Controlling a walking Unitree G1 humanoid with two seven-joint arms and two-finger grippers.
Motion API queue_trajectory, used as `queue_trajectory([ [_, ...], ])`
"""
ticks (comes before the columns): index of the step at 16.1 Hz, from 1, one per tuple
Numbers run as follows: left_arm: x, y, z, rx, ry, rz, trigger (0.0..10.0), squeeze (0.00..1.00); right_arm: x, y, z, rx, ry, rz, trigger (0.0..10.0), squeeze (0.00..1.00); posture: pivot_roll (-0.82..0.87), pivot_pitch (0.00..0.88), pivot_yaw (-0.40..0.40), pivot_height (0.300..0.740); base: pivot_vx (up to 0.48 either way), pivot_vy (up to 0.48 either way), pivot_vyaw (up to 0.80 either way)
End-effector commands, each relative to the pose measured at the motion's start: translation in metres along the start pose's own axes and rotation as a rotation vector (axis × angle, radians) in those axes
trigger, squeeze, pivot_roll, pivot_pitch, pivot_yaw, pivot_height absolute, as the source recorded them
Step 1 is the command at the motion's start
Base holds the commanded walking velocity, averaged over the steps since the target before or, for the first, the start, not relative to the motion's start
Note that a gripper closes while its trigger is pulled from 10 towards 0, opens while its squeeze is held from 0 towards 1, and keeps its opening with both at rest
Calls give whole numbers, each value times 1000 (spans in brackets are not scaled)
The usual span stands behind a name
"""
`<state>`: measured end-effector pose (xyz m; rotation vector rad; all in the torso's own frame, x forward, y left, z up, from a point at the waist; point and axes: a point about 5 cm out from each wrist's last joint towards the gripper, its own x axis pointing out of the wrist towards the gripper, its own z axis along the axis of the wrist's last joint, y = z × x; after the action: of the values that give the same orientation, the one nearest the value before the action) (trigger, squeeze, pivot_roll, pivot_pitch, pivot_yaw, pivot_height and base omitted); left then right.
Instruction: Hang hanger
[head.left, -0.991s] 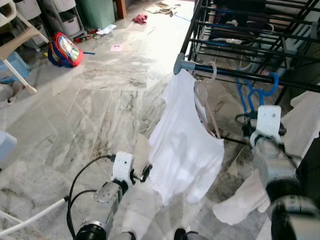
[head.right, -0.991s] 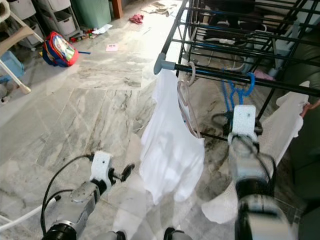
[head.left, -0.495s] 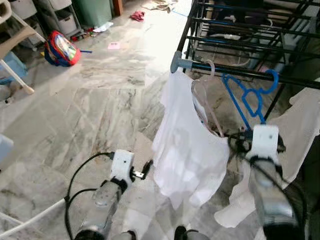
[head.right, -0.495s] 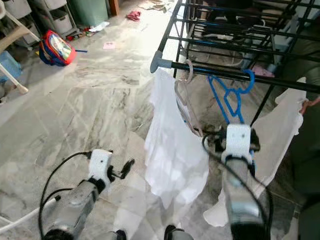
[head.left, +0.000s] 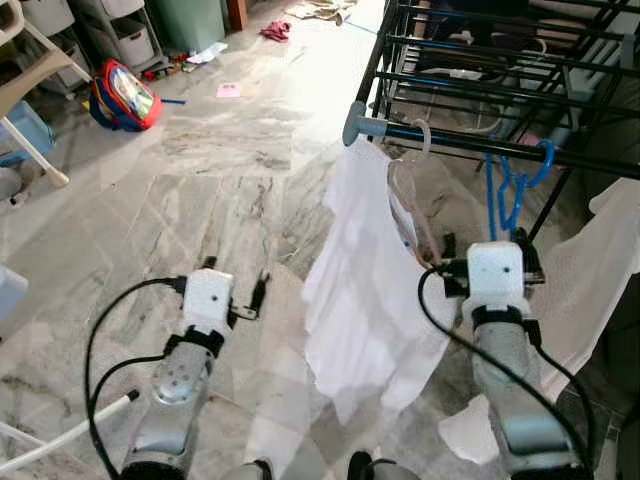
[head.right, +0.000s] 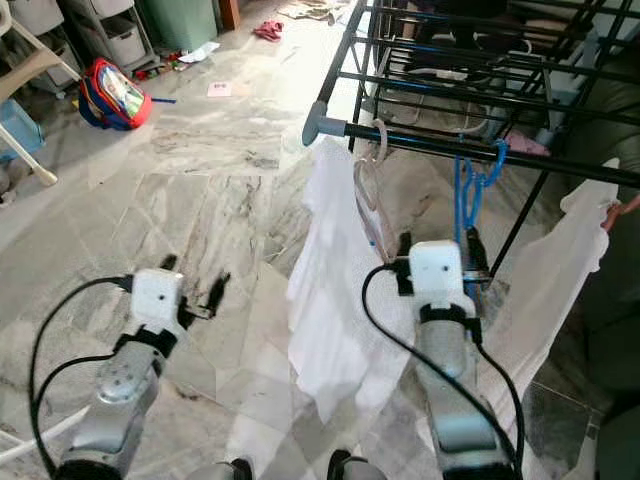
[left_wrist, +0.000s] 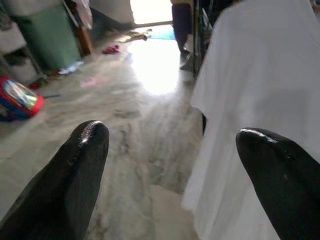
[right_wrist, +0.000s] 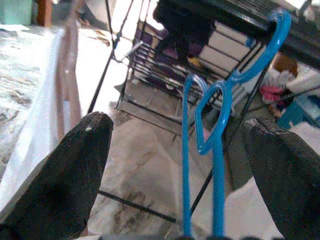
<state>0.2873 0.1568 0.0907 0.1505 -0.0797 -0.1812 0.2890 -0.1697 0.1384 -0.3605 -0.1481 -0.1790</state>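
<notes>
A blue hanger (head.left: 508, 192) hangs straight down by its hook from the black front rail (head.left: 455, 143) of the drying rack. My right gripper (head.left: 488, 252) sits just below and in front of it, open. In the right wrist view the blue hanger (right_wrist: 214, 145) shows between and beyond the fingers (right_wrist: 62, 170), apart from them. Beside it on the same rail, a white shirt (head.left: 365, 290) hangs on a pale hanger (head.left: 420, 150). My left gripper (head.left: 235, 280) is low over the floor, left of the shirt, open and holding nothing.
The black drying rack (head.left: 500, 60) fills the back right. A white cloth (head.left: 600, 270) hangs at the right, behind my right arm. A red and blue backpack (head.left: 125, 98), a white chair (head.left: 35, 95) and storage drawers (head.left: 125, 35) stand at the far left. Marble floor (head.left: 200, 190) lies between.
The blue hanger slanted from the rail down to my right gripper; now it hangs straight and free. My right gripper has moved left. My left gripper has swung left, away from the shirt.
</notes>
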Motion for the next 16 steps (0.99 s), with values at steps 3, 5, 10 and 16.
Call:
queue_trajectory([
  [3, -7, -6, -2, 9, 27, 21, 10000, 0, -9, 12, -7, 68, 20, 55, 10000, 0, 108, 198, 3, 740, 0, 0, 0],
  [5, -7, -5, 1, 16, 32, 29, 10000, 0, -13, 13, -8, 168, 38, 53, 10000, 0, 109, 210, -5, 740, 0, 0, 0],
  [10, -10, -4, -2, 35, 63, 11, 10000, 0, -14, 9, -9, 184, 39, 110, 10000, 0, 120, 200, -4, 740, 0, 0, 0],
  [16, -2, 1, 0, 58, 76, 5, 10000, 0, -4, 4, -10, 176, 49, 142, 10000, 0, 137, 172, 17, 740, -184, 0, 0],
])
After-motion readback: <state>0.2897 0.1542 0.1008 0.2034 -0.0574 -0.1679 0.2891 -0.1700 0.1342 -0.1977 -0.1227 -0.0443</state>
